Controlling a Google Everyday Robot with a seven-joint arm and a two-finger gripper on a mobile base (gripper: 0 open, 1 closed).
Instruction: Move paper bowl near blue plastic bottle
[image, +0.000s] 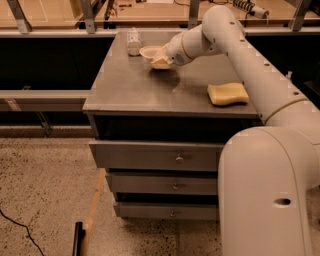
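Observation:
The paper bowl (150, 52) is a shallow cream-white bowl near the back left of the grey cabinet top (140, 87). My gripper (161, 60) is at the bowl's right rim and is shut on it, at the end of the white arm reaching in from the right. The blue plastic bottle (133, 41) is a small pale ridged bottle standing upright at the back left corner, a short gap to the left of the bowl.
A yellow sponge block (228, 93) lies on the right side of the cabinet top. The cabinet has three drawers (176, 159) below. A rail with wooden benches runs behind. The arm's large white base (270, 200) fills the lower right.

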